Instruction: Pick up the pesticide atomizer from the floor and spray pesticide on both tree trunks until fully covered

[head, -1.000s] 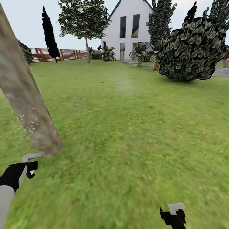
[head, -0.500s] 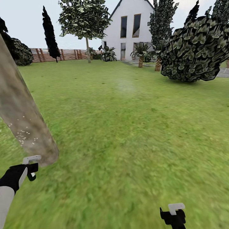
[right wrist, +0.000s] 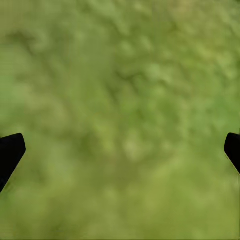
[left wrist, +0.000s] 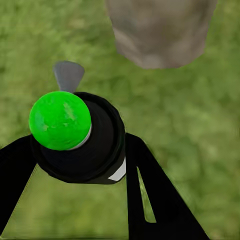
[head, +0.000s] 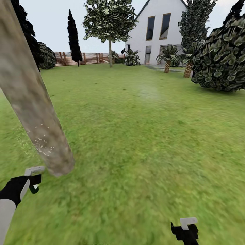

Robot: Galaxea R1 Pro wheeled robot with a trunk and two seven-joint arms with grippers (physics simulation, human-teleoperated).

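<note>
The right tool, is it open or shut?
Open: the right tool has its two black fingertips far apart, with only grass between them.

The grass (head: 146,143) is a blurry, mottled green with yellowish patches. The near tree trunk (head: 30,98) is grey-beige, blotchy, with tiny white specks (head: 42,143) dotted low down. The fence (head: 86,58) has reddish-brown slats. The house (head: 160,30) is white with dark windows. One narrow tree (head: 74,34) is almost black; the big bush (head: 223,58) is dark green flecked with pale leaves. In the left wrist view, the bottle (left wrist: 82,137) is black with a bright green top and a small white patch, and black fingers (left wrist: 150,195) flank it.
</note>
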